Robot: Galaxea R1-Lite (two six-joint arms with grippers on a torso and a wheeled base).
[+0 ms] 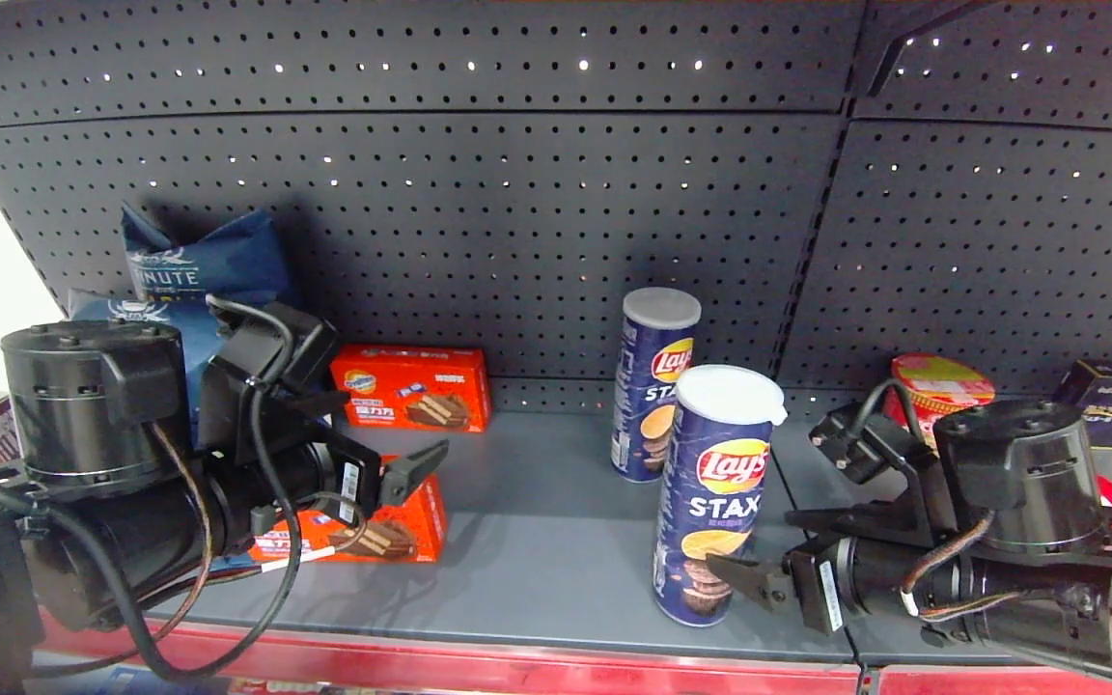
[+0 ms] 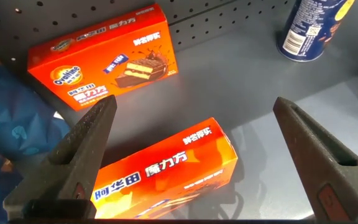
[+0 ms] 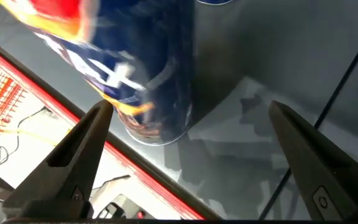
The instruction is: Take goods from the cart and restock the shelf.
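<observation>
You see logos and lettering on the front can, rear can, rear orange box, front orange box and blue bag.

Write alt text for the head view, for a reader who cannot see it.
A blue chip can stands on the shelf near its front, by the right gripper, jaws open; a second can stands behind. At left, the left gripper, jaws open, hangs above an orange box.

Even overhead light. Overexposed white patch, head view's left edge. Pinpoints glow through dark perforated metal panel. Soft shadows on grey shelf. Right wrist view: tall blue cylindrical can blurred.
</observation>
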